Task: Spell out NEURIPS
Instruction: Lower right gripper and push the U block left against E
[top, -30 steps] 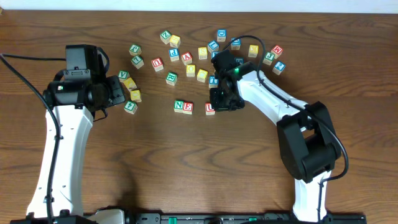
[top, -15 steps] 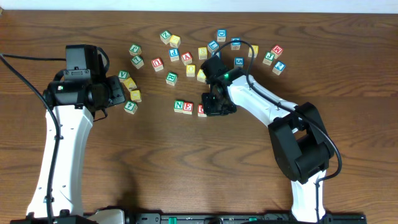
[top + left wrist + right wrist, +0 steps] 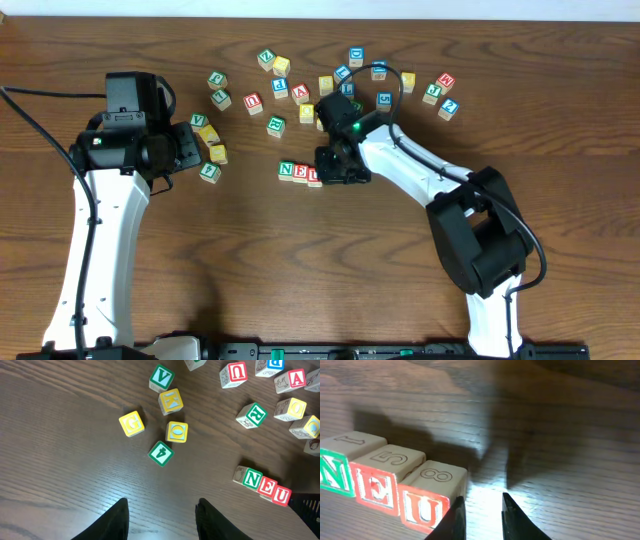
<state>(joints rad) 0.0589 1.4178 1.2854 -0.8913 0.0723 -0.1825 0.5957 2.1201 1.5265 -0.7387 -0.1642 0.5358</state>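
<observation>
NEU row [image 3: 300, 173] lengthwise left-right, slightly slanted

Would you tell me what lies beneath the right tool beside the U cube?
Only bare table shows in the gap of the right tool, beside the U cube; from overhead, the arm hides that spot.
</observation>
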